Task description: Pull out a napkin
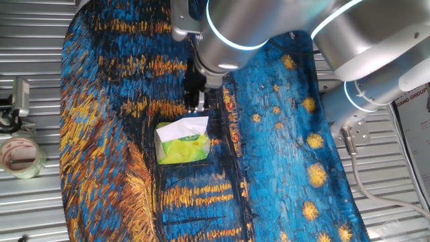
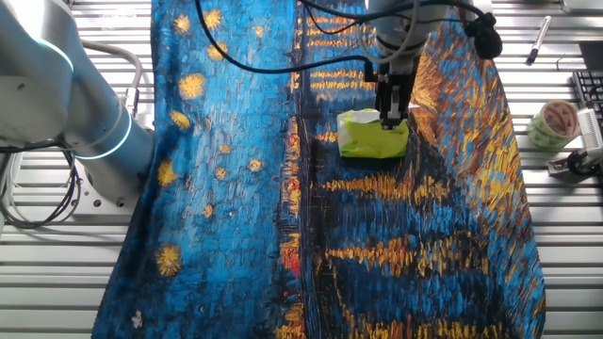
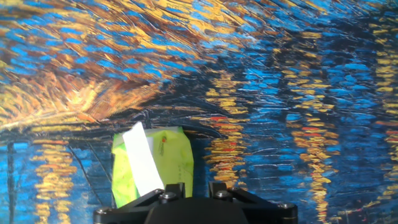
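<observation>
A lime-green tissue pack point(image 1: 183, 149) lies on the painted blue and orange cloth point(image 1: 101, 134). A white napkin point(image 1: 185, 128) sticks up out of its top. My gripper point(image 1: 195, 101) hangs just above and behind the napkin, apart from it. In the other fixed view the gripper point(image 2: 391, 108) is over the pack point(image 2: 372, 141), beside the napkin point(image 2: 366, 116). In the hand view the fingers stand a little apart at the bottom edge with cloth showing between them. There the gripper point(image 3: 198, 185) is empty, and the napkin point(image 3: 143, 162) and pack point(image 3: 174, 155) lie to its left.
A tape roll point(image 1: 20, 156) lies on the metal table left of the cloth, with a small metal device point(image 1: 20, 97) behind it. In the other fixed view the tape roll point(image 2: 554, 122) and a pen point(image 2: 537, 40) lie to the right. The arm's base point(image 2: 104, 141) stands at the left.
</observation>
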`<state>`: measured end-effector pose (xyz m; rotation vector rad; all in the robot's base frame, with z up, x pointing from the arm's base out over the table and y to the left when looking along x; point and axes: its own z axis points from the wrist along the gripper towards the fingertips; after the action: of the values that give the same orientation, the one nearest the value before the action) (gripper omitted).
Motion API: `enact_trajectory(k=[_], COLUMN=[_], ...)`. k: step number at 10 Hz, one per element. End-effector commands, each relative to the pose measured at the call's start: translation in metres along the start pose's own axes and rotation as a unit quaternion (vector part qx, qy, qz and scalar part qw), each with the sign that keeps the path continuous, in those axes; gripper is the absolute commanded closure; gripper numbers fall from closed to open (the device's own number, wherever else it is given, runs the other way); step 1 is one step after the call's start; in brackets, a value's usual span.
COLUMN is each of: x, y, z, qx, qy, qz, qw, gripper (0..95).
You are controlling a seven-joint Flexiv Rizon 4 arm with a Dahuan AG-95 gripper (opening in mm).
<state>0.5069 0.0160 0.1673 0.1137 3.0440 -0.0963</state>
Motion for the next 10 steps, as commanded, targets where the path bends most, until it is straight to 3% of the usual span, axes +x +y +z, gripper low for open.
enact_trajectory(k=[1,10], x=[-0.0009,-0.0043], y=[0.0023,0.0094], z=[0.0003,0.0013], qx=[0.0,0.002], qy=[0.0,0.0], qz=[0.001,0.015], qw=[1.0,0.9999], gripper=[76.0,76.0])
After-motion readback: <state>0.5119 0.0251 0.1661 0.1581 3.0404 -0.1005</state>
